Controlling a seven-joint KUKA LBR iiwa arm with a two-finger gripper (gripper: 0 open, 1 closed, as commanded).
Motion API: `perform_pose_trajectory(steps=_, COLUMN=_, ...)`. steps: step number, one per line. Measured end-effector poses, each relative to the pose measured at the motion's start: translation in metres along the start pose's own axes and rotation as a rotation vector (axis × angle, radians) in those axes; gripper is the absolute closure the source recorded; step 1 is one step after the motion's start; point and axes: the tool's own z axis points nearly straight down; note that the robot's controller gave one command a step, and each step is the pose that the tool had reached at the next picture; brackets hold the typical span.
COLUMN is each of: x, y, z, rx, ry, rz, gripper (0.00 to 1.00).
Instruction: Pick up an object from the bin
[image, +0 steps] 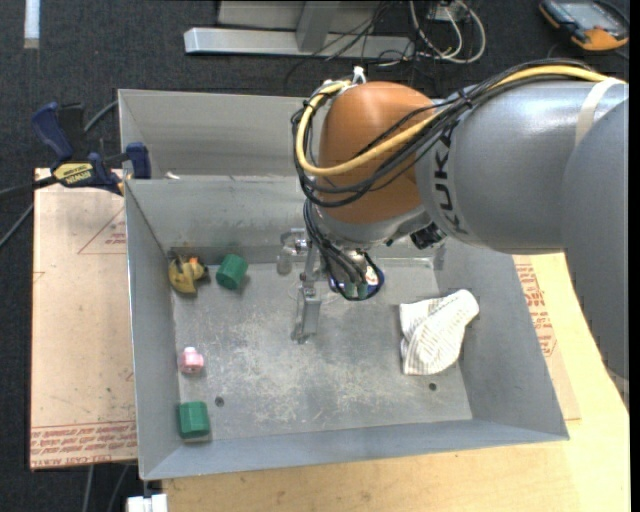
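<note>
My gripper (300, 334) hangs below the arm's orange dome, low over the bare grey floor in the middle of the bin. No loose thing lies right under it. To its right lies a crumpled white cloth (437, 330) with dark stripes. A green cylinder (232, 271) sits to its left near the back wall. Beside that, further left, is a yellow-brown lump (186, 275).
At the left side of the bin floor lies a small pink piece (191, 360). A green block (193, 420) rests in the front left corner. The thick grey arm reaches in from the right and covers the bin's back right part.
</note>
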Motion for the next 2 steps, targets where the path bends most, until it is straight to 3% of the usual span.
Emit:
perform_pose_trajectory(steps=1, x=-0.002, y=-0.001, z=-0.005, rx=-0.001, ry=-0.008, rz=0.003, gripper=0.00)
perform_pose_trajectory(steps=2, x=-0.007, y=-0.079, z=0.060, rx=0.003, ry=0.004, rz=0.104, gripper=0.00)
